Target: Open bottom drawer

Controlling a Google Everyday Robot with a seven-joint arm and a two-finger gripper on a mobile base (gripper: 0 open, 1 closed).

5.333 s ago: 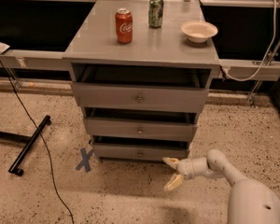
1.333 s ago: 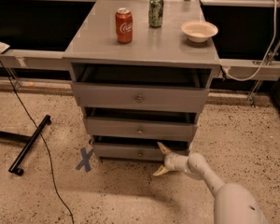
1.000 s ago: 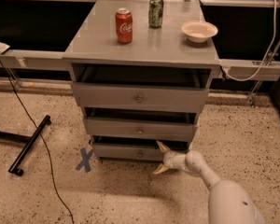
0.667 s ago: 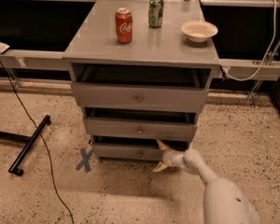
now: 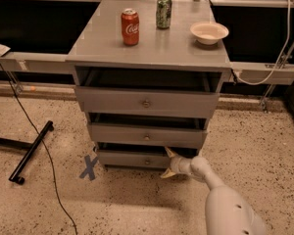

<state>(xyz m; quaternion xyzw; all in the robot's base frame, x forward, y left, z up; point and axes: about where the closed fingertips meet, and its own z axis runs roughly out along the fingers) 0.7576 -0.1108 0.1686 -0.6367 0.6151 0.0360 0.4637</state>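
Note:
The grey cabinet has three drawers. The bottom drawer (image 5: 134, 159) is the lowest and narrowest, with a small round knob (image 5: 147, 161) at its centre; it sits slightly forward, with a dark gap above its front. My gripper (image 5: 167, 163) is open at the drawer's right end. One cream finger (image 5: 169, 153) points up over the top edge of the front, the other (image 5: 167, 174) points down in front of it. The white arm (image 5: 220, 195) reaches in from the lower right.
The cabinet top (image 5: 152, 48) holds a red cola can (image 5: 130, 27), a green can (image 5: 163, 12) and a white bowl (image 5: 209, 32). A blue tape cross (image 5: 89, 167) marks the floor left of the cabinet. A black stand leg (image 5: 32, 151) and cable (image 5: 36, 141) lie at left.
The gripper moved in toward the cabinet, to the right end of the bottom drawer's front. Over the last second it has barely shifted.

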